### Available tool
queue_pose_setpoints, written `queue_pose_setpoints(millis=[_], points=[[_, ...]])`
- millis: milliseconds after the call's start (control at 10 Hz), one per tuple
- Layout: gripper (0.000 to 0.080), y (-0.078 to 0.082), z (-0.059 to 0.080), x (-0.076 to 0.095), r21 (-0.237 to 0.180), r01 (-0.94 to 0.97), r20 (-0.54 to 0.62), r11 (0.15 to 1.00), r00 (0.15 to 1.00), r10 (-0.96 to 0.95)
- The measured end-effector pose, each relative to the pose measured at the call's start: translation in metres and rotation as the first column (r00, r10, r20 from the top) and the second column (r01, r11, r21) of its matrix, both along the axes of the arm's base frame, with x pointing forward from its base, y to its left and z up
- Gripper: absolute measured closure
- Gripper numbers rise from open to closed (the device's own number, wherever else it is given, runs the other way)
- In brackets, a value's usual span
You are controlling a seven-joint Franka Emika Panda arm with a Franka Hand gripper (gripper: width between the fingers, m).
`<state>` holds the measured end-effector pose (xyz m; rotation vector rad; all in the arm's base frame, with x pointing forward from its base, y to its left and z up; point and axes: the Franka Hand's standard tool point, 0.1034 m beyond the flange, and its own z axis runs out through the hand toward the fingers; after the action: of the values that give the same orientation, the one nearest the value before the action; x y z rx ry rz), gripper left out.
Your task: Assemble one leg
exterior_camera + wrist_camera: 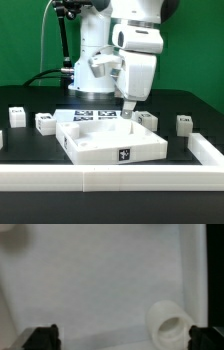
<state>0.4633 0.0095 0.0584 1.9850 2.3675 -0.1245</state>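
Observation:
The large flat white square panel [112,140] lies in the middle of the black table. My gripper [128,109] hangs over the panel's far corner on the exterior view's right. In the wrist view my gripper [125,340] is open, with dark fingertips [42,338] at either side and the panel surface [90,286] between them. A round corner socket [170,326] of the panel lies just inside one fingertip. Small white legs with tags stand at the exterior view's left [17,116] [44,122] and right [184,124]. None is held.
The marker board [95,116] lies behind the panel. Another small white part [149,119] stands by the panel's far right corner. A white rim runs along the table's front [110,178] and right side [206,150]. The robot base stands behind.

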Motion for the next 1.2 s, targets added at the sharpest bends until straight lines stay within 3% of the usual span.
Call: queue_pose_setpoints(millis=[500,900,1200], points=[[0.0150,-0.008,-0.007,-0.006,0.000,-0.031,-0.026,1.000,0.999,0.031],[0.0150,-0.033,-0.032,-0.025,0.033,-0.131,-0.043,0.991,0.990,0.132],[0.0150,-0.041,-0.045,-0.034,0.042,-0.120,-0.068,0.992,0.990,0.122]])
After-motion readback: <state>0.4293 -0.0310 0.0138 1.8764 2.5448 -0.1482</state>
